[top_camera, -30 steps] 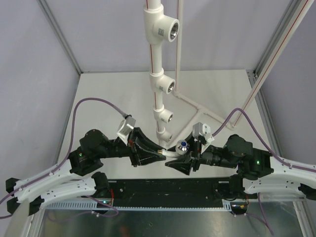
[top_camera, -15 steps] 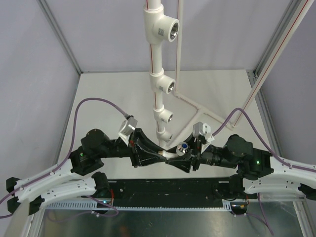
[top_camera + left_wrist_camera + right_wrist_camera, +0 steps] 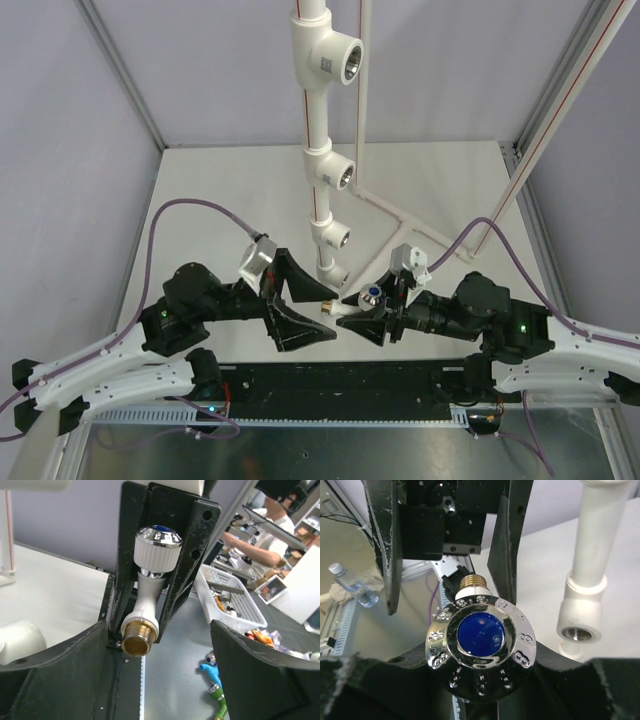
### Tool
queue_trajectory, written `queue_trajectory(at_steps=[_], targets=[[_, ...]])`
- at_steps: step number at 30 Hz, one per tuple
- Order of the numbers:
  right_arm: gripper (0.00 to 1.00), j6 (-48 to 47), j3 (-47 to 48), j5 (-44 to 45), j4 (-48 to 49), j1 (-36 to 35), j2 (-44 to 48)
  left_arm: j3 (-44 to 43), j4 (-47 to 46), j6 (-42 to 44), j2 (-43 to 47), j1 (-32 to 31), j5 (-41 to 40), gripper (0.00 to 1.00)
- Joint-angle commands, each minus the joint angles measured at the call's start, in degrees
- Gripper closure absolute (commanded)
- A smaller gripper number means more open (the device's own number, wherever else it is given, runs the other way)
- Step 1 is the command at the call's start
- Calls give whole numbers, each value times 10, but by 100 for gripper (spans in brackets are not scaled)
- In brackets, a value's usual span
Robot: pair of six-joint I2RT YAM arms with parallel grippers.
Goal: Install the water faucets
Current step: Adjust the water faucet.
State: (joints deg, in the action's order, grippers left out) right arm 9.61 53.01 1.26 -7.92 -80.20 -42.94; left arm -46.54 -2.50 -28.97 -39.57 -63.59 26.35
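One white water faucet (image 3: 362, 303) lies level between the two arms, over the table's front edge. My right gripper (image 3: 352, 312) is shut on its body, just under the blue-centred knob (image 3: 481, 632). The brass threaded end (image 3: 136, 642) points at my left gripper (image 3: 322, 314), which stands open around that end without touching it. In the left wrist view the wide-spread left fingers (image 3: 55, 675) frame the faucet (image 3: 147, 592). The lowest tee socket (image 3: 576, 633) of the upright white pipe (image 3: 322, 215) stands just behind the grippers.
Other tee sockets (image 3: 341, 176) sit higher on the pipe. A thin white pipe frame (image 3: 400, 215) lies on the table at the back right. Off the table are a white basket (image 3: 235, 600), coloured taps (image 3: 215, 680) on a metal sheet and a water bottle (image 3: 352, 587).
My left gripper has opened and let go of the faucet's brass end. The right gripper closed a little earlier and keeps the faucet, which now hangs from it alone.
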Motion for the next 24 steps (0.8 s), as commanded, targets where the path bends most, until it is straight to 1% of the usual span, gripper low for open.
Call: queue_trajectory(at_steps=[1,2,4,6,8,10,11,13,14,18,22,24], targets=[[100,-6,17,49,-32,-3,37,16,34,18,45,1,-85,5],[100,-11,16,57,-48,-4,51,19,51,25,66,2,-105,3],[100,-26,10,67,-70,-5,74,27,72,32,98,8,-133,1],[100,-47,4,71,-84,-7,94,35,79,31,120,15,-144,1],[100,-78,-7,49,-89,-8,112,38,80,27,127,19,-144,0],[100,-140,-21,-7,-90,-11,125,36,80,23,122,20,-136,0],[100,-186,-34,-29,-87,-17,131,34,80,21,118,20,-133,0],[100,-268,-59,-44,-80,-31,145,30,80,20,108,20,-127,0],[100,-313,-73,-43,-77,-39,151,27,79,20,104,20,-125,0],[100,-416,-98,-15,-64,-62,159,16,75,20,89,20,-106,0],[100,-467,-112,16,-29,-76,163,10,64,13,67,20,-74,1],[100,-480,-113,32,-11,-81,162,9,53,1,54,20,-52,2]])
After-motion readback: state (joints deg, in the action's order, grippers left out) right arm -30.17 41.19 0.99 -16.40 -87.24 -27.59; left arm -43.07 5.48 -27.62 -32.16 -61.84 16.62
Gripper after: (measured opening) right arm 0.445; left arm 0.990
